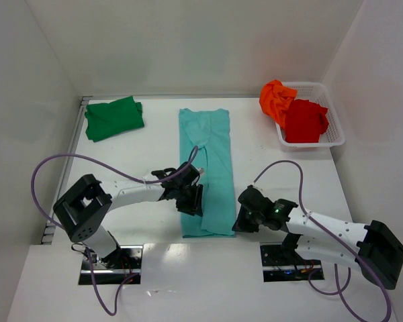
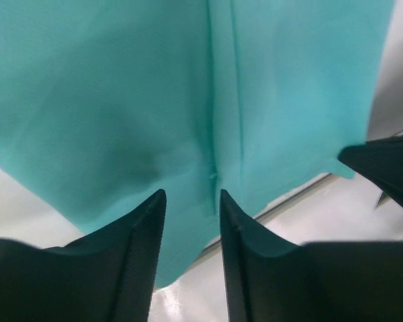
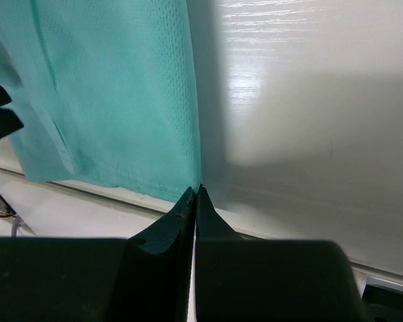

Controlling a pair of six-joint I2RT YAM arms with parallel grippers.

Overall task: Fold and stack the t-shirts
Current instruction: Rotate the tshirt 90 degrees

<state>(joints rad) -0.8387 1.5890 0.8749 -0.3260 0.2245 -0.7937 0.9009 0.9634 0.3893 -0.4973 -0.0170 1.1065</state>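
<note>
Your light teal t-shirt (image 1: 205, 168) lies as a long narrow strip down the middle of the bench (image 1: 131, 168), so both claws sit at its near end, likely for the end-over-end fold. The left claw (image 2: 192, 196) hangs over the near left hem with its jaws partly apart. The right claw (image 3: 196, 190) is closed tight at the near right corner, cloth pinched or not you can't tell. The dark green t-shirt (image 1: 113, 118) sits folded at far left, probably the stack's base, while the orange t-shirt (image 1: 275, 99) and red t-shirt (image 1: 304, 121) lie crumpled in the white basket (image 1: 336, 127).
</note>
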